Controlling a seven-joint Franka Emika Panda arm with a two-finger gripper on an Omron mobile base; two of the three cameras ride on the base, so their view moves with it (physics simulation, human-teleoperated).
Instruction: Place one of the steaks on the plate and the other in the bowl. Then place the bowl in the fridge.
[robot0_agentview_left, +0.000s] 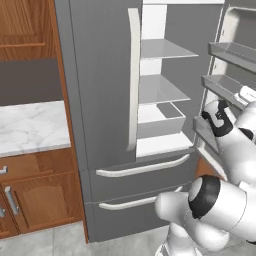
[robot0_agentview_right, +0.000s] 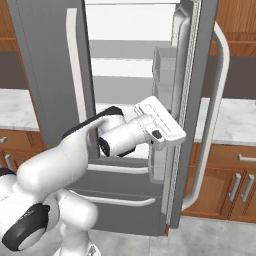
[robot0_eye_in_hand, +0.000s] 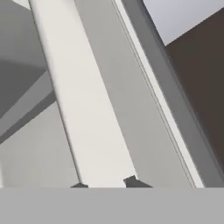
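Fridge filled the view, right door swung open, left door closed. Pincer was open, holding nothing, right up against the open door's inner edge.

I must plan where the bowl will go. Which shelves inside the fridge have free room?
Free: the upper shelf and middle shelf, bordered by the closed left door. Below them, the crisper bin takes most of the space. Crowded: by the open right door, where the open gripper is.
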